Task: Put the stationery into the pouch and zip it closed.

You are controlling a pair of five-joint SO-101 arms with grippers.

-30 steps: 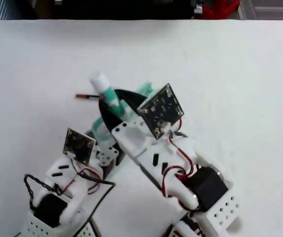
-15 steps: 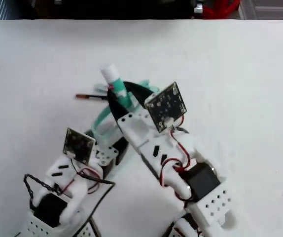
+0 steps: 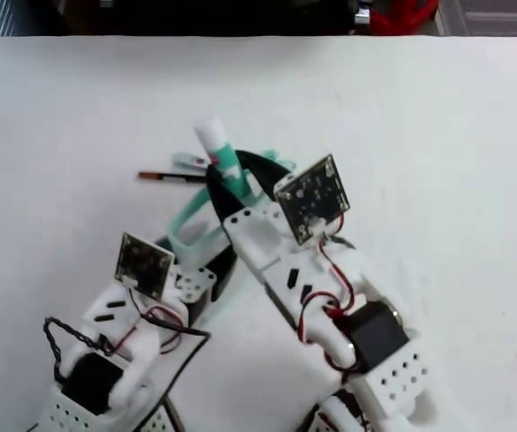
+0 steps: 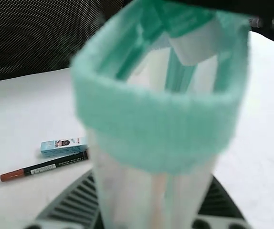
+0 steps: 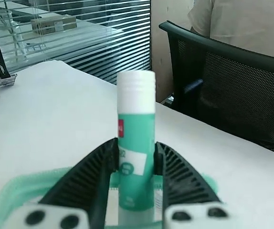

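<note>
While right tool (image 5: 136,145) clamps glue stick (image 5: 136,107), pouch (image 4: 156,129) mouth open

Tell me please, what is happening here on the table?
Two robot arms are packing a pouch. The left hand holds the green-rimmed pouch upright with its mouth open. The right hand grips a glue stick upright over that mouth, not yet let go. A pen and a small blue box lie side by side on the table, outside the pouch.
</note>
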